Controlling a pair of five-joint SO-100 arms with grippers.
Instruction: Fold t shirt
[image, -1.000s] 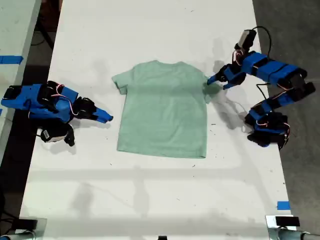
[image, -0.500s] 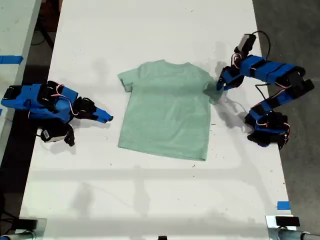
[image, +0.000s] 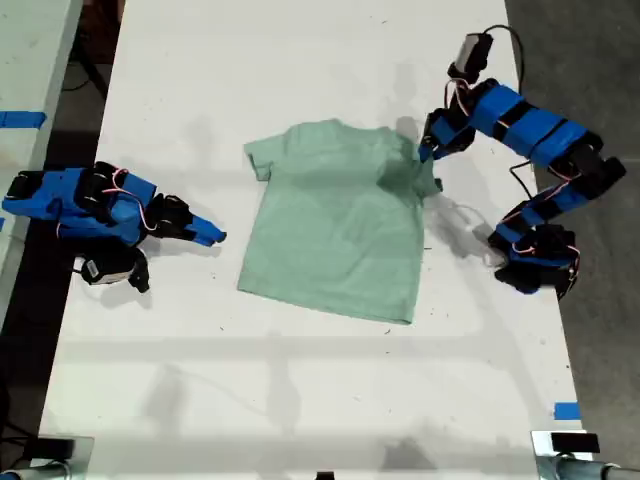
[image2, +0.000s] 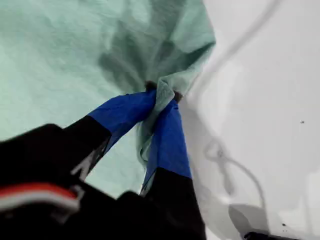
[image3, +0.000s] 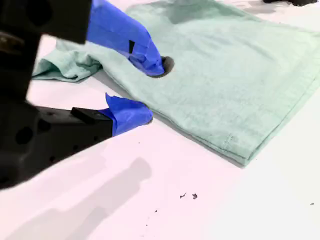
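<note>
Now | my first gripper (image2: 162, 100) pinching a sleeve of the t shirt (image: 335, 225), mid-table | my second gripper (image3: 145, 90) open, beside its far sleeve | judgement: lift sleeve clear, fold inward flat, avoid dragging body

You see a long white tabletop (image: 300, 60), evenly lit, with soft shadows and dark specks. Dark grey floor (image: 580, 60) borders it on the exterior view's right; blue tape (image: 566, 411) marks that edge.
</note>
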